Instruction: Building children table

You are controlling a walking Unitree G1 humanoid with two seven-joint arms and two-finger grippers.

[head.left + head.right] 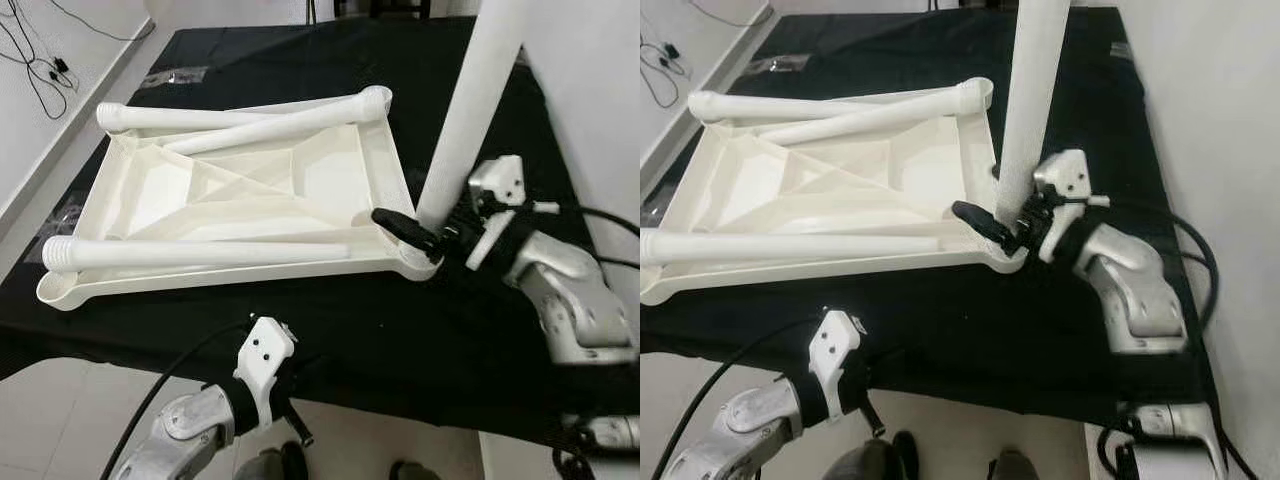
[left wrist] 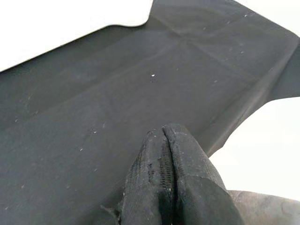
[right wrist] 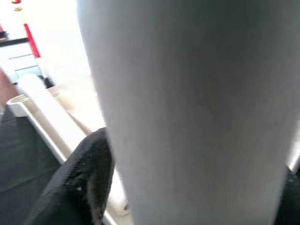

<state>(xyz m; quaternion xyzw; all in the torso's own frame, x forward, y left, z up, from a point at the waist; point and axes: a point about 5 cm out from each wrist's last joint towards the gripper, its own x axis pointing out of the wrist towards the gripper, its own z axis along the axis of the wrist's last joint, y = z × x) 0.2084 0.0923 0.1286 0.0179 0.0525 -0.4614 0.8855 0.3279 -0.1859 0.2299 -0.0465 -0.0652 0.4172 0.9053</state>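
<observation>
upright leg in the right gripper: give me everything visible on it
The upright leg is a plain white round tube, matte plastic by the look, running out of the top of the head views. It stands nearly vertical, leaning slightly, its foot at the near right corner of the upturned tabletop. The right gripper clamps it near the bottom, black fingers on either side. Whether it is seated in the socket is hidden.

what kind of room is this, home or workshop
Probably a plain room at home used as an assembly spot: a tiled floor, cables trailing by a white wall, and a black cloth spread under the upturned white tabletop.
</observation>
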